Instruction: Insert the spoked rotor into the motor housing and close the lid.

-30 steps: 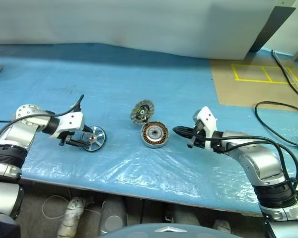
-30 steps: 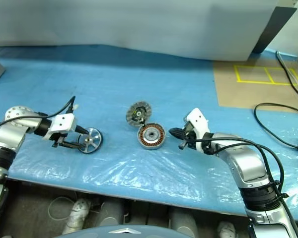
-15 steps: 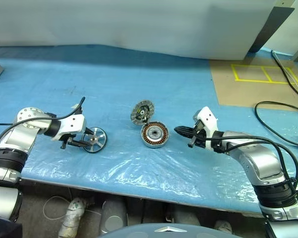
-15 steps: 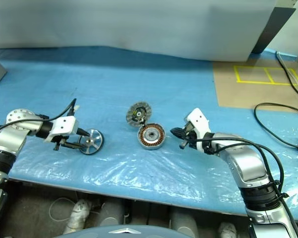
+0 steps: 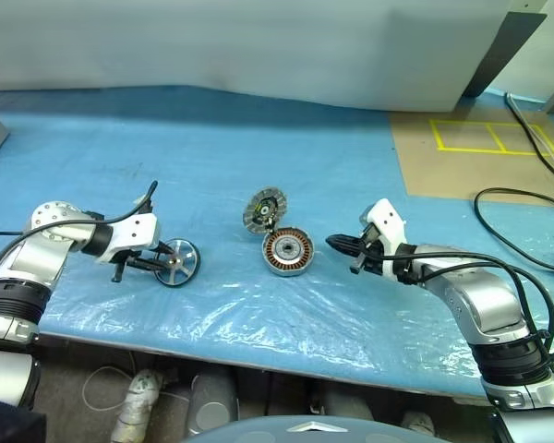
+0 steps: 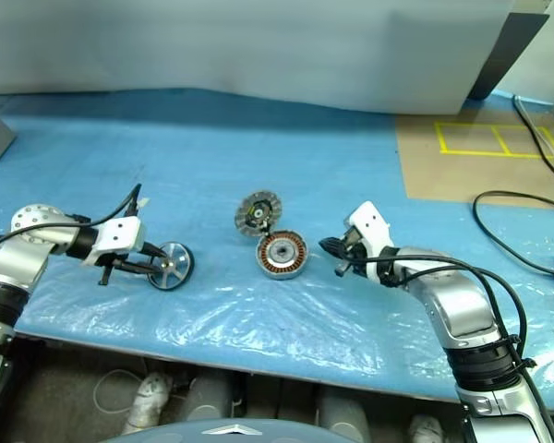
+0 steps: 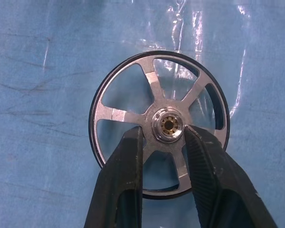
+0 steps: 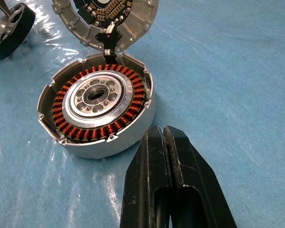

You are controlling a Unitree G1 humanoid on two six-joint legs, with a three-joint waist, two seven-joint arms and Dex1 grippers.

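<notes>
Left tool (image 7: 164, 137) is being closed part-way on the hub of the rotor (image 5: 176, 262); fingers (image 7: 128, 156) are being seen on either side of the small hub, apparently touching it. Right tool (image 8: 164, 142) is being held fully shut, empty, just right of the housing (image 5: 287, 251).

Risks, as judged:
- Grip is being taken on a small round hub only; rotor is likely to be swung or dropped in the lift.
- Rotor is being tilted on its rim on loose plastic sheet (image 5: 258, 314); film may be dragged along.
- Housing is not being clamped; it may be pushed sideways during insertion.
- Lid (image 5: 264, 209), tethered by a short wire at the far edge of the housing, may be snagged.

Rotor: thin silvery ring, dark outer rim, slim flat spokes, brass-centred hub. It is being kept on the surface well left of the housing.
</notes>
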